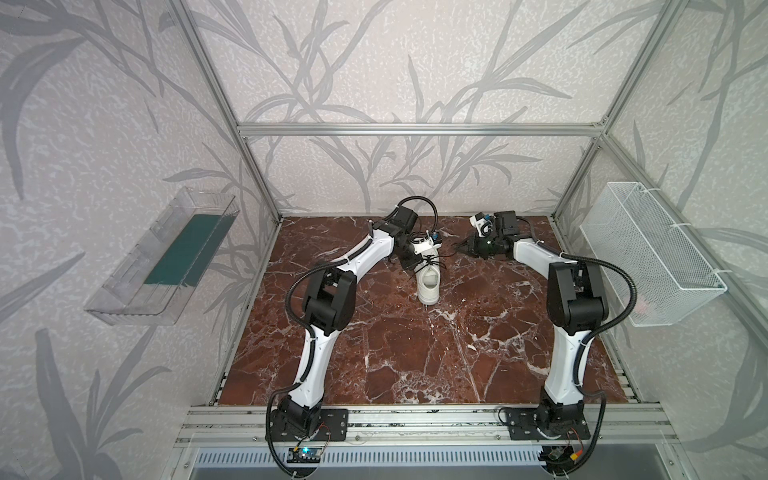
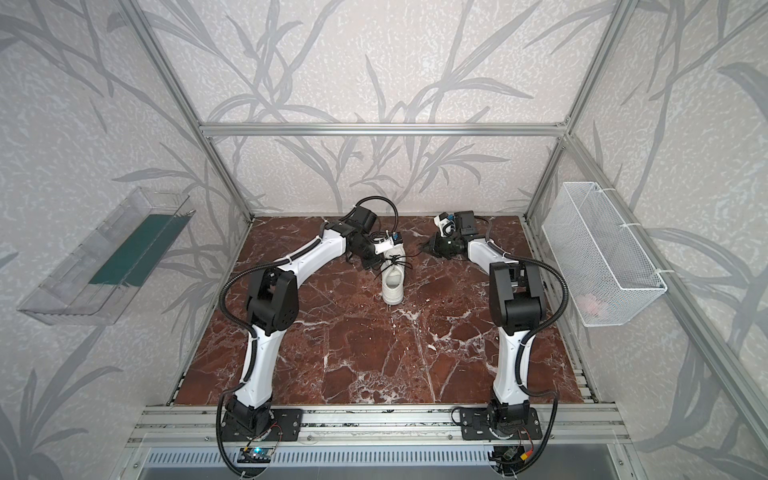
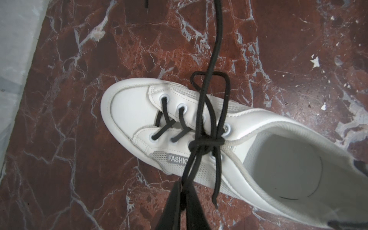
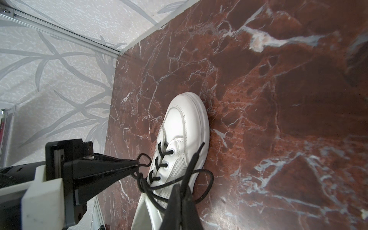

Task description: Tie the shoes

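While your left gripper (image 4: 137,162) clamps a lace loop (image 4: 143,159), your right gripper (image 4: 184,185) pinches the opposite lace (image 3: 216,39) over the white sneaker (image 1: 429,284).

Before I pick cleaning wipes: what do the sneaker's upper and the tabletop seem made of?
Sneaker: smooth white leather or faux leather with stitched seams, plus mesh side panels; which leather is unclear. Tabletop: glossy red-brown marble pattern with white veins, possibly printed laminate.
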`<state>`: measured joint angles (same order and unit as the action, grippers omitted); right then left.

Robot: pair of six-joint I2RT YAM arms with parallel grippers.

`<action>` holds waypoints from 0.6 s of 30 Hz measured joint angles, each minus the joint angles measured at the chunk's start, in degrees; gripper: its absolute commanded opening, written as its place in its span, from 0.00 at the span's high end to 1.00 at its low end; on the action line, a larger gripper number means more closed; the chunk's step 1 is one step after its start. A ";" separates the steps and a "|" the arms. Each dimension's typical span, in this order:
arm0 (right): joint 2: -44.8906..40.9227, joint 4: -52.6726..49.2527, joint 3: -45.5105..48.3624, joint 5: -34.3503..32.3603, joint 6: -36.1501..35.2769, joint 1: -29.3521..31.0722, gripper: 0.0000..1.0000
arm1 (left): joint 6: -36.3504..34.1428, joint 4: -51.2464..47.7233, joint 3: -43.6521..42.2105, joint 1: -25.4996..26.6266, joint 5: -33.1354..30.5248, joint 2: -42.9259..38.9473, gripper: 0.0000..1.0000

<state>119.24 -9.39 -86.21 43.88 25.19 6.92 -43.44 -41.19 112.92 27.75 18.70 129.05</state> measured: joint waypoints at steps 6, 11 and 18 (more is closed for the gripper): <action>0.00 -0.11 0.00 0.09 -0.20 -0.94 1.00 | -0.33 -1.60 2.12 0.00 -0.17 0.33 0.80; 0.00 -0.13 0.00 0.17 -0.17 -1.11 1.00 | -0.55 -2.19 2.12 0.00 0.02 0.37 0.88; 0.02 -0.33 0.00 0.15 -0.26 -1.31 1.00 | -0.48 -2.54 2.12 0.00 -0.46 0.37 1.00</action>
<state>119.26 -9.72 -86.21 44.03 24.93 5.61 -43.92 -43.72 115.04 27.75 18.24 129.43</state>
